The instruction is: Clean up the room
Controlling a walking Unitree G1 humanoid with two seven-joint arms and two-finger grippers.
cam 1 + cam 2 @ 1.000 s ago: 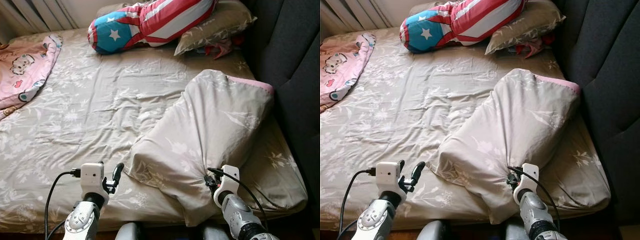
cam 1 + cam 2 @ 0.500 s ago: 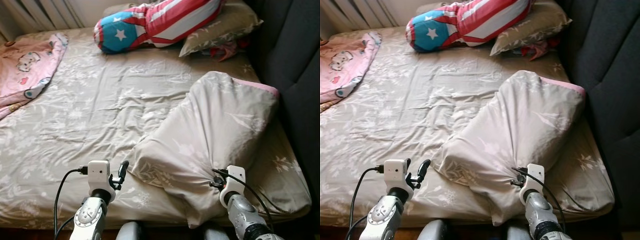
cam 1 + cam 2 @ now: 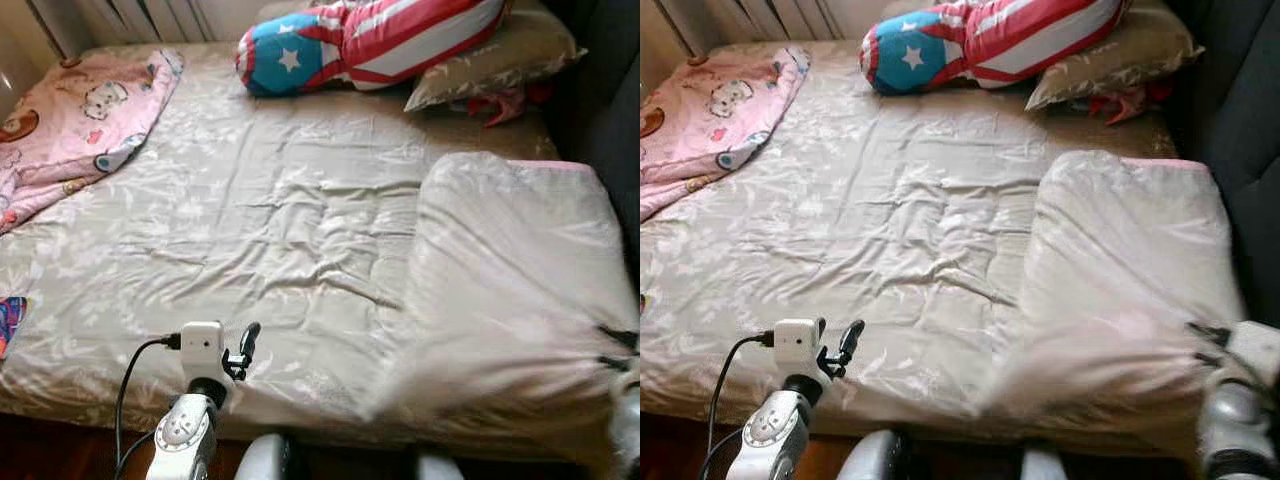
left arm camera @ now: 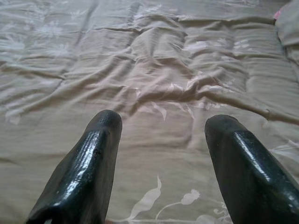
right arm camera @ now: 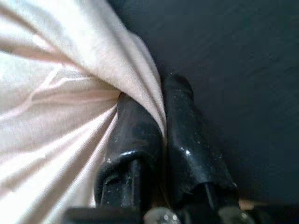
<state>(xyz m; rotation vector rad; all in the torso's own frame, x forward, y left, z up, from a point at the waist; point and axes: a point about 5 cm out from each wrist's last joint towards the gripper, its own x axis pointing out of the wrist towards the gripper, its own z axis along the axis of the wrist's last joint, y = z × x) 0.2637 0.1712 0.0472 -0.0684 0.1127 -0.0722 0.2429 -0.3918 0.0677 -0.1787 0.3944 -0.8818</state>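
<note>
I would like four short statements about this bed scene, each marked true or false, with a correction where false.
1. The right gripper is shut on the duvet. True.
2. The left gripper holds the sheet. False: it is open, with nothing between its fingers.
3. A star-and-stripes cushion lies at the far end of the bed. True.
4. The pink blanket lies on the robot's right. False: it lies on the left.

Near end of folded duvet is smeared w/ motion blur; its front corner can't be made out. Right gripper sits at frame edge, blurred, fingers cut off. Pink blanket runs off left edge. Small colourful item at left edge mostly cropped, can't tell what.
</note>
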